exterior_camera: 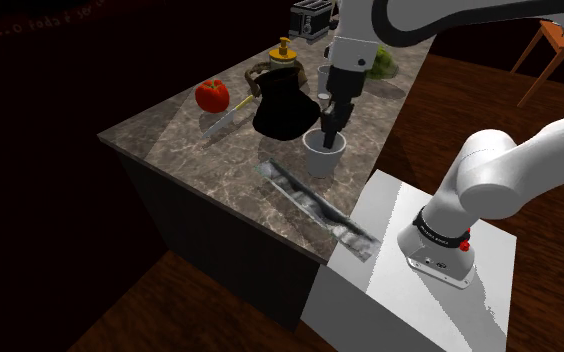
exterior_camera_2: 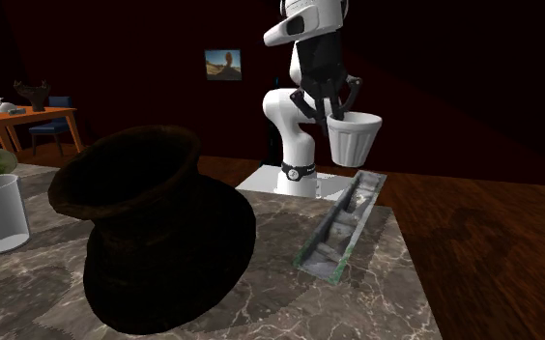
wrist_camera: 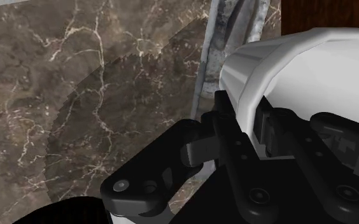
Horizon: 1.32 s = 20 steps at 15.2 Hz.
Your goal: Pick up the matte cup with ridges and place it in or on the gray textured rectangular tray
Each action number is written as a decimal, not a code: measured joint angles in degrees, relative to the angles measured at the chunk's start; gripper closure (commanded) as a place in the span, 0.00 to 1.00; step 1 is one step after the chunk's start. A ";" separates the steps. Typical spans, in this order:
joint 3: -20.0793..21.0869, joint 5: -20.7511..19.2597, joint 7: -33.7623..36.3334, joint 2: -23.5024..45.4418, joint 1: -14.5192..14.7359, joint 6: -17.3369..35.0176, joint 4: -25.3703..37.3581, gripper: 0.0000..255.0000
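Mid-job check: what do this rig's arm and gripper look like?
The arm has rounded, glossy white links with dark joints. Near its base sits a dark band with small white lettering and a red button. The gripper is all black, with two slim fingers. The stand is a plain white box.

The cup is plain white, the tray mottled grey, and the counter brown marble veined in white. The pot looks black, perhaps dark brown; the fruit is red.
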 measured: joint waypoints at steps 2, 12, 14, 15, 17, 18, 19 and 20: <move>1.18 0.85 1.27 -0.07 0.67 0.55 -0.25 1.00; 2.75 2.66 0.23 1.98 1.40 8.50 -6.13 1.00; 2.95 2.96 -0.13 2.62 1.49 10.09 -7.10 1.00; 3.05 3.13 -0.31 2.92 1.54 10.90 -7.64 1.00; 3.19 3.45 -0.77 3.49 1.62 12.56 -8.78 1.00; 3.20 3.58 -1.10 3.87 1.62 13.42 -9.32 1.00; 3.39 3.85 -1.25 4.33 1.75 14.46 -9.90 1.00; 3.48 3.97 -1.31 4.56 1.80 14.94 -10.14 1.00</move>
